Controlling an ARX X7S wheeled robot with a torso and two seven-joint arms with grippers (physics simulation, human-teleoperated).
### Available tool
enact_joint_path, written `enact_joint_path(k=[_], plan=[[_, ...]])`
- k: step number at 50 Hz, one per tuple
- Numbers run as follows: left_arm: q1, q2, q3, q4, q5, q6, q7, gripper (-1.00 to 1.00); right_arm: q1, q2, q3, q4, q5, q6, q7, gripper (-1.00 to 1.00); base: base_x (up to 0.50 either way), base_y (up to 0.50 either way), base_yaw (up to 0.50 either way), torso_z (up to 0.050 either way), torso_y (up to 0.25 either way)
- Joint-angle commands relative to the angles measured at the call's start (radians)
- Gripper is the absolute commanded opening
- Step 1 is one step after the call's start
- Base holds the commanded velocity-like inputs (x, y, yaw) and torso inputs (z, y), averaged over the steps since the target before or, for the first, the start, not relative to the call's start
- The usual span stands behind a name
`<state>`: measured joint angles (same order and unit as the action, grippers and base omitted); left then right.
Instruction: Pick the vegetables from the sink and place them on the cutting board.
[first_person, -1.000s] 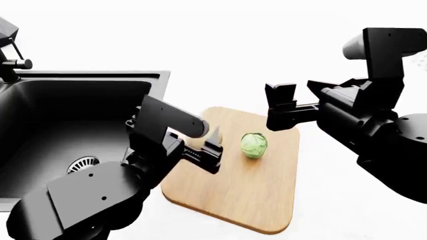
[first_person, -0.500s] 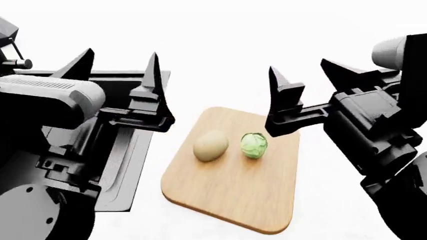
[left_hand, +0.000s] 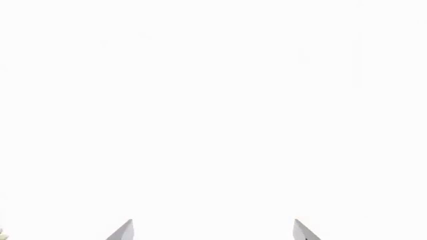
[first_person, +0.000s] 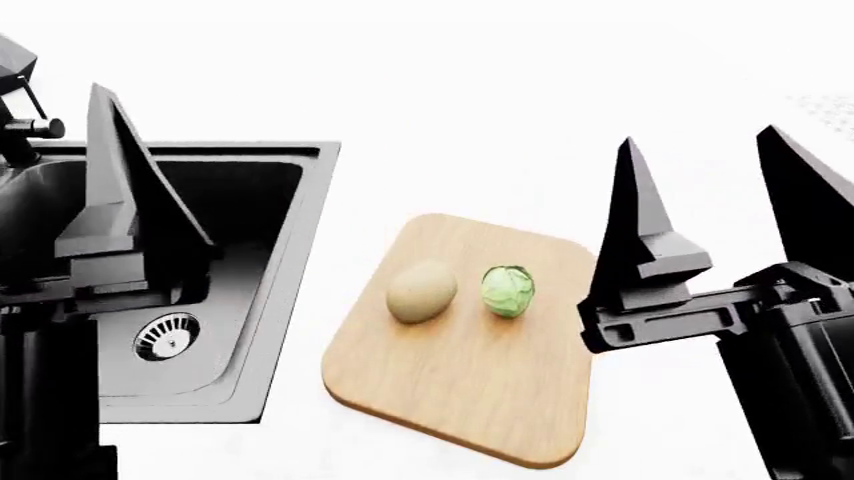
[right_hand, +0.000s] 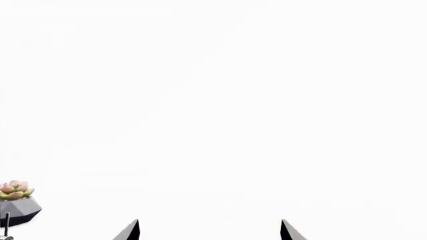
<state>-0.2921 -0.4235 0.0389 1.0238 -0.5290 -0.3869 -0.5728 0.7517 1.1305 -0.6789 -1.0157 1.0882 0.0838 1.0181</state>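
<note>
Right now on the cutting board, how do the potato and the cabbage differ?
The potato is smooth, tan and oval; the cabbage is pale green, leafy and rounder. The potato looks slightly larger than the cabbage. The potato lies nearer the sink, the cabbage nearer the right gripper. Both rest side by side, apart, on the cutting board, and neither is held.

Around me everything is plain white: the tabletop (first_person: 441, 90) runs into a white backdrop with no seam, wall or window I can make out. Light is even and soft. Far off, a grey faceted pot (right_hand: 18, 209) holds a pinkish-yellow succulent (right_hand: 15, 190).
</note>
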Motion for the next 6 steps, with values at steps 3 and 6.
enact_joint_path(k=[3,6], plan=[[0.052,-0.131,0.105,0.022,0.074,0.217,-0.160,1.00,0.128,0.151,-0.376,-0.030,-0.223,-0.329,0.116,1.00,0.00,0.00,0.00,0.000,0.000],[0.052,-0.159,0.120,0.019,0.068,0.251,-0.192,1.00,0.159,0.164,-0.424,-0.030,-0.252,-0.367,0.139,1.00,0.00,0.00,0.00,0.000,0.000]])
